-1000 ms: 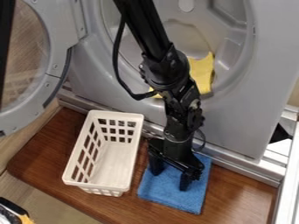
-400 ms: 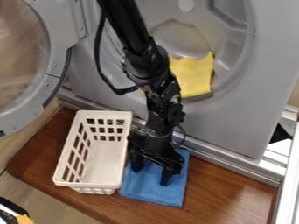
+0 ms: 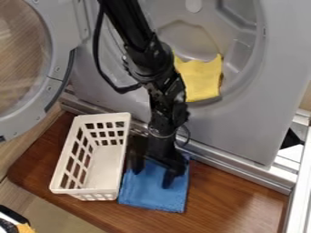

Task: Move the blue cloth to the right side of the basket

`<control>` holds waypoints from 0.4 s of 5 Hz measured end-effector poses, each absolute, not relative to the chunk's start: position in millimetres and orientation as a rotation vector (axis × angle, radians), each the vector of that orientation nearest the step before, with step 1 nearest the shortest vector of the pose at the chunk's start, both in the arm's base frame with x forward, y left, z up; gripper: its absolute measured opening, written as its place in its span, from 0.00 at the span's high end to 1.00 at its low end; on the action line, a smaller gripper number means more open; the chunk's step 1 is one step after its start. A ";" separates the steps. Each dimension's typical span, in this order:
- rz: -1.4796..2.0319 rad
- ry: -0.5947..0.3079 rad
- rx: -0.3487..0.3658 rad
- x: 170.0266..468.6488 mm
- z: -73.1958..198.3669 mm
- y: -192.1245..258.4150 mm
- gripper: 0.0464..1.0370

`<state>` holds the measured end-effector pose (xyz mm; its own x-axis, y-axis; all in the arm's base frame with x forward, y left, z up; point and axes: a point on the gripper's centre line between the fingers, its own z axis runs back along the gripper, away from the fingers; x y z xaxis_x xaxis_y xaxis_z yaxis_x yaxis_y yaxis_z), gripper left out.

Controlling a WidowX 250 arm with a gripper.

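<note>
One blue cloth [image 3: 153, 199] lies beneath the pincer [image 3: 152, 178], whose tips stand apart.

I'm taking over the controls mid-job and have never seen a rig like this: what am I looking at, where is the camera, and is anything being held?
You are looking down at a slant from a fixed camera. The black jointed machine is a robot arm, coming in from the top edge. At its lower end are two jaws, standing apart over the blue cloth. The cloth lies flat between and beneath them, not visibly pinched; whether they press on it, I can't tell.

It rests on a brown wooden board, just to the right of a white basket. Behind stands what looks like a grey washer or dryer, its round door swung open at left. A yellow cloth hangs over the opening's lip.
</note>
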<state>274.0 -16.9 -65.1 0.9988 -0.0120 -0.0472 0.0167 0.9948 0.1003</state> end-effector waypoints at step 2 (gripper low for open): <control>-0.107 -0.008 0.067 290.7 -33.0 -40.0 0.04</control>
<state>290.7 -40.0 -33.0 0.9942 -0.1073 0.0043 0.1068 0.9920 0.0674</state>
